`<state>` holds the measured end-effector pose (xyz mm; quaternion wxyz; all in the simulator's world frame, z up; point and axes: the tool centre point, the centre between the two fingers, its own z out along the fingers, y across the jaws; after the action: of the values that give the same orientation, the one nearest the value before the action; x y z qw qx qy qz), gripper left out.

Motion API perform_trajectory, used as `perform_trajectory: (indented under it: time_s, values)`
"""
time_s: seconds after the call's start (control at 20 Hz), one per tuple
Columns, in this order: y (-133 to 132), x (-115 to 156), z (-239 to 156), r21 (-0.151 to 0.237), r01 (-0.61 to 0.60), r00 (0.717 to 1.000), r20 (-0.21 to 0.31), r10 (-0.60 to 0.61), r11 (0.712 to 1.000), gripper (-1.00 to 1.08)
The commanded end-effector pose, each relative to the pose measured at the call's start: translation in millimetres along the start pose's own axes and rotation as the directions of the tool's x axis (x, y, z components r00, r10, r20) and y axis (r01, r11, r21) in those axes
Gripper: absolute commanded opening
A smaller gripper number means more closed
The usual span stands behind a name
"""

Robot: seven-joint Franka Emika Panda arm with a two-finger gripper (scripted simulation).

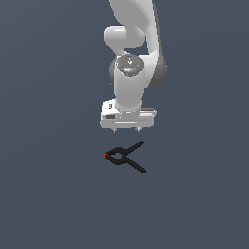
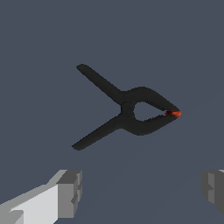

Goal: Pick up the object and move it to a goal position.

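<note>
The black spring clamp (image 1: 125,156) lies flat on the dark grey floor, its red tip toward the exterior view's left and its two handles splayed to the right. My gripper (image 1: 127,130) hangs above and just behind it, open and empty, fingers pointing down. In the wrist view the clamp (image 2: 127,109) lies well ahead of my gripper (image 2: 142,192), whose grey fingers (image 2: 70,192) stand wide apart at the frame's edge. The clamp is apart from both fingers.
Only the plain dark grey floor (image 1: 48,194) surrounds the clamp. The white arm (image 1: 131,48) rises above the gripper at the top middle of the exterior view.
</note>
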<state>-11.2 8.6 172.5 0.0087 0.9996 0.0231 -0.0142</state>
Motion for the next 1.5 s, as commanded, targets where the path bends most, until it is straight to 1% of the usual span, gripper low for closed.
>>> perform_trajectory:
  time_s: [0.0, 0.4, 0.75, 0.95, 1.15, 1.3, 1.45]
  values:
    - [0, 0, 0, 0.0, 0.0, 1.0, 0.0, 0.0, 1.0, 0.28]
    - [4, -4, 1, -0.013, -0.002, 1.0, 0.012, 0.003, 1.0, 0.28]
    - [1, 3, 4, -0.02, 0.034, 0.999, 0.018, -0.033, 0.999, 0.28]
    - [-3, 12, 8, -0.031, 0.086, 0.996, 0.029, -0.085, 0.996, 0.28]
    - [-9, 26, 16, -0.045, 0.16, 0.986, 0.046, -0.158, 0.986, 0.28]
    - [-14, 38, 23, -0.057, 0.229, 0.972, 0.063, -0.225, 0.972, 0.28]
    - [-21, 52, 32, -0.07, 0.308, 0.95, 0.085, -0.301, 0.949, 0.28]
